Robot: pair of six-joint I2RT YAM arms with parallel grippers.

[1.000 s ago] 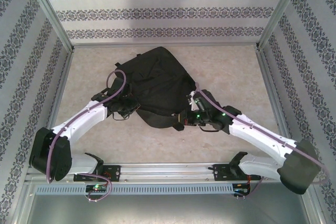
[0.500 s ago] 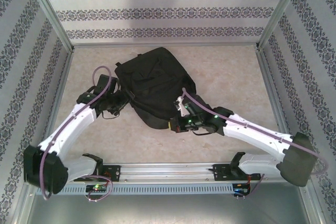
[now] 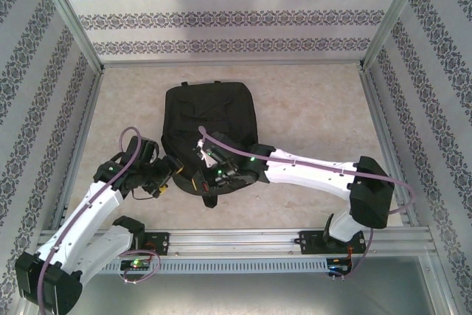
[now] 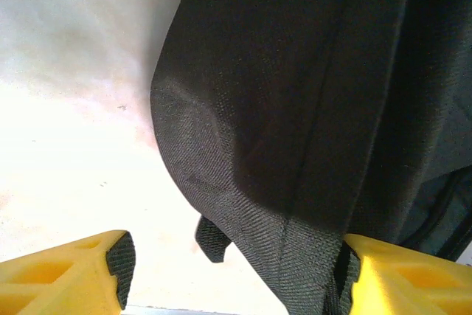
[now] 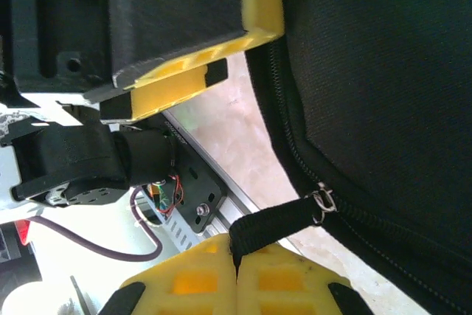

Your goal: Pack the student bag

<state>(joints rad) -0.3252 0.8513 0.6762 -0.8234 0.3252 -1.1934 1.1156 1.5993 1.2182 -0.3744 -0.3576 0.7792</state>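
The student bag point(image 3: 210, 127), a black fabric backpack, lies flat on the table's middle. My right gripper point(image 3: 205, 181) is at the bag's near edge. In the right wrist view it point(image 5: 237, 256) is shut on a black zipper pull strap point(image 5: 276, 223), which hangs from a metal ring point(image 5: 322, 198) on the bag's zipper. My left gripper point(image 3: 172, 170) stands open at the bag's near left corner. In the left wrist view its yellow fingers point(image 4: 88, 274) stand wide apart, with that corner of the bag point(image 4: 295, 108) reaching between them, up against the right-hand finger.
The beige table point(image 3: 317, 108) has free room right and left of the bag. Patterned walls point(image 3: 236, 12) close it in on three sides. A metal rail point(image 3: 236, 240) with the arm bases runs along the near edge, close behind both grippers.
The left gripper has opened, let go of the bag and drawn back toward the near edge. The right arm swung left with the strap, and the bag turned and settled flatter.
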